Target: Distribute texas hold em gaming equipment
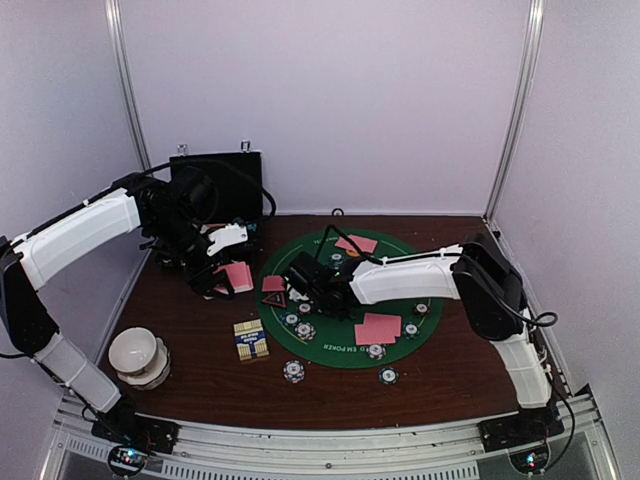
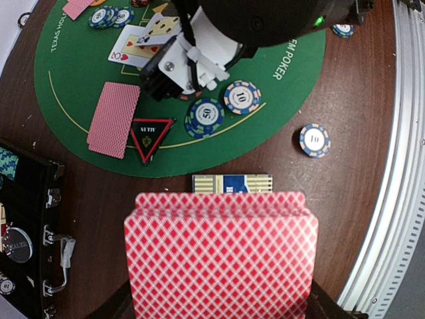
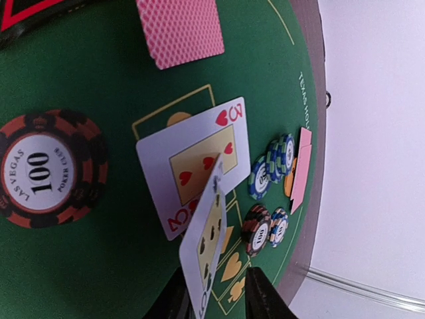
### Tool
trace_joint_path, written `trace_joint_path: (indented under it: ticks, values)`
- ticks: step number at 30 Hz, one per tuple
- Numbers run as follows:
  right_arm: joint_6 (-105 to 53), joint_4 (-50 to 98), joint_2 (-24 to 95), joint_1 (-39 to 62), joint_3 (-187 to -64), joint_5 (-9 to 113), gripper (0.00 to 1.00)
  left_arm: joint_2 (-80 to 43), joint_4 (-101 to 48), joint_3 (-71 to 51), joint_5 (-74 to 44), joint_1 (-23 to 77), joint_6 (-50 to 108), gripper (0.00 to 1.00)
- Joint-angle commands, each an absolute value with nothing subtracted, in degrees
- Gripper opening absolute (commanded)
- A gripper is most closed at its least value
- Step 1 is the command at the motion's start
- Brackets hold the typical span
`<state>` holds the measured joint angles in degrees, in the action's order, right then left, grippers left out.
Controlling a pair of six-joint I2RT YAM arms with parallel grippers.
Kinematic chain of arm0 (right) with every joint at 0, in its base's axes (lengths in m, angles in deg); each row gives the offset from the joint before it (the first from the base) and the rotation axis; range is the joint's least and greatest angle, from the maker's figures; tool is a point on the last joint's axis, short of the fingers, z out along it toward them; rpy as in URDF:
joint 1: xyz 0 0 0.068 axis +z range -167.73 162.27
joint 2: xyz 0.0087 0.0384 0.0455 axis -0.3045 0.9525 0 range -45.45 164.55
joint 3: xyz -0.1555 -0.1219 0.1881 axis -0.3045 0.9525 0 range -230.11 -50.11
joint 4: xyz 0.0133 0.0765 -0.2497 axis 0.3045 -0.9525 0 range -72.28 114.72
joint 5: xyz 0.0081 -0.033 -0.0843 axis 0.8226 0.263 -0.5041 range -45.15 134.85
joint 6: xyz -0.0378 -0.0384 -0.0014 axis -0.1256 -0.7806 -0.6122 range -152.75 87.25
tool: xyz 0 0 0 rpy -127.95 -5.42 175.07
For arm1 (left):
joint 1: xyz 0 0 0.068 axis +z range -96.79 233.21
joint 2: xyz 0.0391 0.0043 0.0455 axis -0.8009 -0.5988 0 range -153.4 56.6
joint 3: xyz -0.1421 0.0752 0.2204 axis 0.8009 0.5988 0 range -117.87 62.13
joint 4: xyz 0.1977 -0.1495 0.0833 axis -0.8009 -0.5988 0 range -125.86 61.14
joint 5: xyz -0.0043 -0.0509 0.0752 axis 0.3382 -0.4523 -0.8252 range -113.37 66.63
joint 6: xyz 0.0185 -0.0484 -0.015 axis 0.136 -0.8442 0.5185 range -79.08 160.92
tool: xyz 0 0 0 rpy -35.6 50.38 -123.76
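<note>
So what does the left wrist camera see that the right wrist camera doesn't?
Only the left wrist view: the pink-backed stack in the left pincer, the card box, the black case, the 50 chip and 10 chip. Only the right wrist view: the 100 chip, which the right arm seems to hide from the other camera. Both: the green mat, the face-up queen of hearts, and the single card just released by the right pincer.

Pink-backed deck (image 2: 222, 256) filling lower centre, queen of hearts (image 3: 192, 166) face-up upper left, tilted card (image 3: 204, 249) overlapping it, red-edged triangle marker (image 2: 151, 138) left of chips (image 2: 206, 118)
</note>
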<state>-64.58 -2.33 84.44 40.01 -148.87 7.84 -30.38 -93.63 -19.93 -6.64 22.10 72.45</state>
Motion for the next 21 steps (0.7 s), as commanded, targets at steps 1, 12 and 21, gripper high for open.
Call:
trace_joint_path:
  ticks: [1,12,21]
  values:
    - [-63.56,-2.01,83.48,40.76,-146.79,9.40,0.32,-28.63,-92.53,-20.74,-6.07,22.54,71.86,0.00]
    - [-58.79,-2.69,76.24,40.86,-141.41,11.04,0.74,-28.74,-92.67,-20.93,-5.43,22.54,71.76,0.00]
    - [-40.07,-5.31,65.08,37.06,-143.08,17.84,0.99,-28.76,-92.67,-21.09,-5.37,22.54,71.73,0.00]
